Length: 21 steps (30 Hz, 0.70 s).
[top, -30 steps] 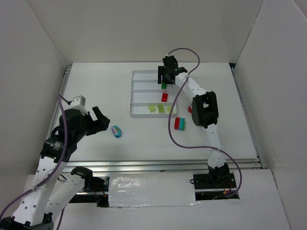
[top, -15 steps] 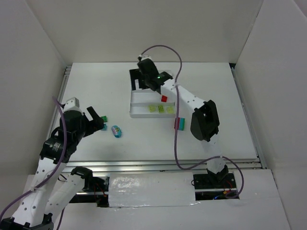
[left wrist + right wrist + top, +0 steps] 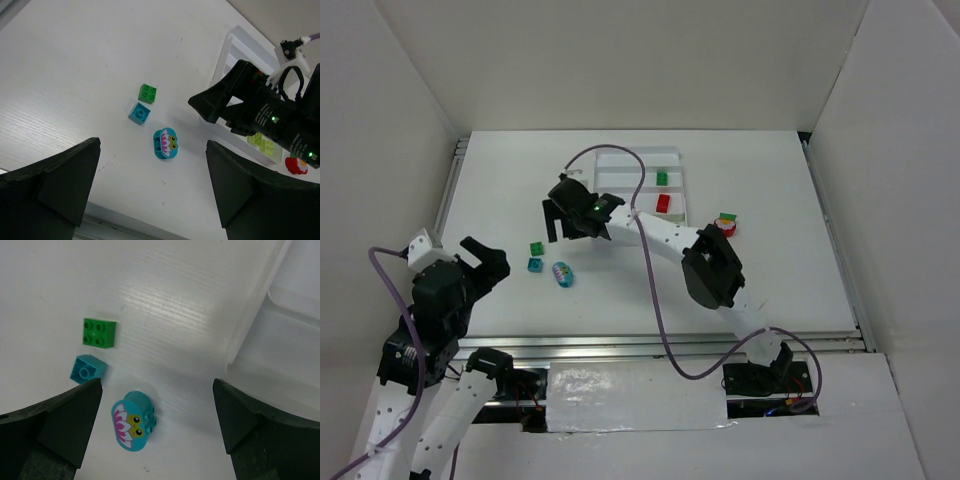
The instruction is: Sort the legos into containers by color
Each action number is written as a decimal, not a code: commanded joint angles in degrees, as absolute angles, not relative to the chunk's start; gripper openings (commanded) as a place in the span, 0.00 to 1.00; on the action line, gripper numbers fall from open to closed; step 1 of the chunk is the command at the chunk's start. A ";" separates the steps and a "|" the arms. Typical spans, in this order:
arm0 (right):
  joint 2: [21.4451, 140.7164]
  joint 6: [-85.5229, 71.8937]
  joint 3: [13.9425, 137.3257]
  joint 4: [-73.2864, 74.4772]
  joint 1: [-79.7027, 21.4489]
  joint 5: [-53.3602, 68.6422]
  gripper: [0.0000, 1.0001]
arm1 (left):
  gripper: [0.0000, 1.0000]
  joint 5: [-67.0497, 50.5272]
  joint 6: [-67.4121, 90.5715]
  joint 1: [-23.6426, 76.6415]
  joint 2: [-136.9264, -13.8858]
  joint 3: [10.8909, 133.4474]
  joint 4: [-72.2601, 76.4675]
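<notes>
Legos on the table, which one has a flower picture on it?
The rounded teal lego: it carries a pink-and-white flower print. The green square brick and small teal brick beside it are plain.

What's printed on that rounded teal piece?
The teal piece shows a pink-white flower with a yellowish face; clearest in right wrist view.

A green two-by-two brick [image 3: 536,248] lay studs-up just beside a small teal brick [image 3: 534,265] and a rounded teal flower-printed piece [image 3: 562,274], toward the worktop's left edge. The white tray [image 3: 655,160] near the far edge held a second green brick [image 3: 662,178] and a red brick [image 3: 663,203]. Just right of the tray sat what looked like a red-and-green stack [image 3: 725,222].
</notes>
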<state>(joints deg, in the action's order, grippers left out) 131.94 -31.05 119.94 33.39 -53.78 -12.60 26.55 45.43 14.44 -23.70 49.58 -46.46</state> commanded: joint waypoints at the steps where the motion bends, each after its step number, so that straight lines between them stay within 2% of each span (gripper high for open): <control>1: 125.27 -37.17 113.59 27.71 -54.40 -15.46 0.99 | 1.00 27.33 46.14 14.41 -26.17 50.80 -45.86; 4: 115.16 -37.18 99.36 20.66 -54.05 -17.40 1.00 | 0.99 28.74 47.63 14.41 -30.56 51.24 -46.41; 11: 96.26 -33.84 88.34 20.13 -54.40 -18.81 1.00 | 0.99 26.54 51.68 14.15 -44.11 49.13 -38.08; 18: 82.28 -31.90 78.06 21.88 -54.41 -17.93 1.00 | 0.98 26.98 47.56 12.84 -68.14 54.92 -30.59; 21: 77.27 -32.43 73.22 21.71 -54.49 -17.67 1.00 | 0.95 21.55 45.36 9.94 -78.79 59.84 -30.42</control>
